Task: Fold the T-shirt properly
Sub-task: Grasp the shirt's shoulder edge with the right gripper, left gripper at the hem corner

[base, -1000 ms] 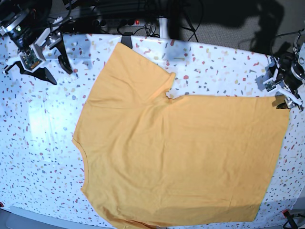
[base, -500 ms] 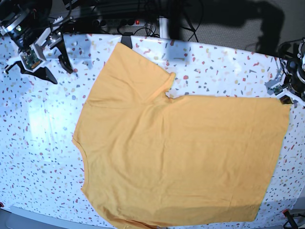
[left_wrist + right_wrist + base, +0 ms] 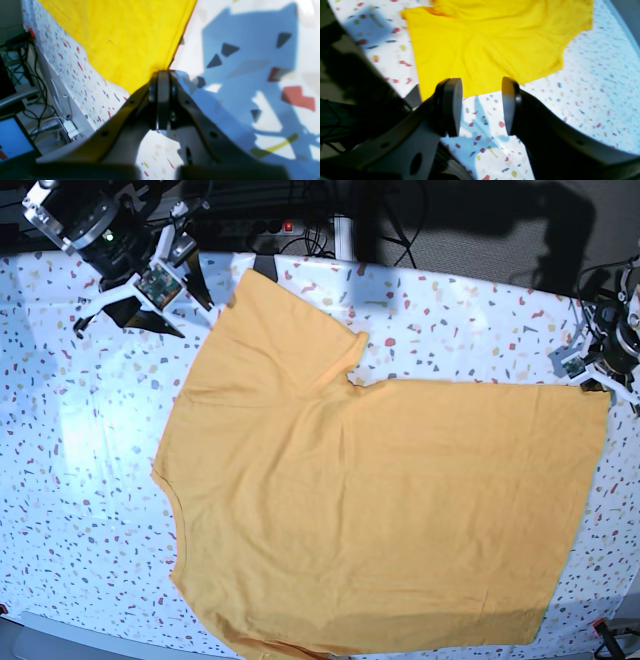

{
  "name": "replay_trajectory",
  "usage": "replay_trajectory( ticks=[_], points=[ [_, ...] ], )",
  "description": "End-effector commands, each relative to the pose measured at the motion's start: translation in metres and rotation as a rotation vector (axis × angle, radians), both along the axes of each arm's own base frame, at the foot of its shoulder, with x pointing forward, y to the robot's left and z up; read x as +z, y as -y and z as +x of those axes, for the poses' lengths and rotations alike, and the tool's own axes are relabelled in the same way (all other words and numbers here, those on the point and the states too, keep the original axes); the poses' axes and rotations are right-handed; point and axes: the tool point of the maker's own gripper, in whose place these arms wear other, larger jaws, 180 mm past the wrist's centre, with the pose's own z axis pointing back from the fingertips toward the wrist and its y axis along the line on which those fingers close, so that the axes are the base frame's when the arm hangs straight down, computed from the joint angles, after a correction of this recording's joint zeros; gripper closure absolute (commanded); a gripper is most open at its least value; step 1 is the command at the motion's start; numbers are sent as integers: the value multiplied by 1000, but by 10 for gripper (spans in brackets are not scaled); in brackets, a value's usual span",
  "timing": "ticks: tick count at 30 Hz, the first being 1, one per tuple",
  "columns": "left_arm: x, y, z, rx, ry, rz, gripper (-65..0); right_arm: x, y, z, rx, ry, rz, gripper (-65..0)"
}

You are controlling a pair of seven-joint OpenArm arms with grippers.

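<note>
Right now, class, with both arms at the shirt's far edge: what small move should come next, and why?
Probably bring the right gripper down onto the sleeve corner. Its jaws stand open over the tablecloth, just short of the T-shirt, while the left gripper is shut in the air by the hem corner. A fold likely needs both corners held.

Bright overhead light washes the speckled counter [image 3: 90,450] to a glare patch left of the T-shirt [image 3: 380,510], while the background behind the counter stays dim. Both wrist views are oversaturated, turning the cloth vivid yellow and shadows blue. The left gripper [image 3: 163,75] and right gripper [image 3: 481,105] loom dark and blurred; hard-edged shadows fall beside them.
</note>
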Motion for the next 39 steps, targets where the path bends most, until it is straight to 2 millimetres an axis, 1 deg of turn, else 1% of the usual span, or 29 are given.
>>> replay_trajectory(
  ticks=[1,2,3,7,11,13,14,17,23,24,25,26,29,31,37,38,39],
  points=[
    [14,-9,9,2,32,23,-135,7,-4,0,23,20,6,-261],
    [14,-8,9,2,32,22,-203,7,-3,0,21,18,3,-261],
    [14,-8,9,1,32,23,-240,6,-2,0,19,15,0,-261],
    [14,-7,9,-1,33,19,-246,5,-1,-1,15,6,-5,-261],
    [18,12,12,-75,61,-58,-246,5,-2,-1,15,6,-4,-261],
    [20,17,12,-96,69,-77,-246,5,-1,-1,15,6,-5,-261],
    [20,15,13,-95,70,-70,-246,5,-2,-1,15,6,-5,-261],
    [15,0,13,-107,53,12,-246,5,-2,-1,15,6,-4,-261],
    [4,-30,10,-43,17,48,-245,5,-2,-1,15,6,-1,-261],
    [3,-33,9,-34,14,51,-241,5,-2,-1,16,5,2,-261],
    [3,-36,9,-29,12,54,-212,5,-3,-1,16,4,7,-261],
    [3,-36,9,-27,11,54,-166,6,-4,-1,16,3,15,-261],
    [2,-34,9,-31,13,43,0,6,-5,-2,17,1,28,-261],
    [2,-29,10,-42,17,28,0,6,-5,-2,17,1,24,-261],
    [-1,-25,9,-40,15,20,0,3,-2,0,11,-2,14,-262],
    [-1,-25,9,-40,15,21,0,0,0,0,7,-8,11,-275],
    [-1,-25,9,-40,14,21,0,-3,2,-1,3,-14,3,-312]
  ],
)
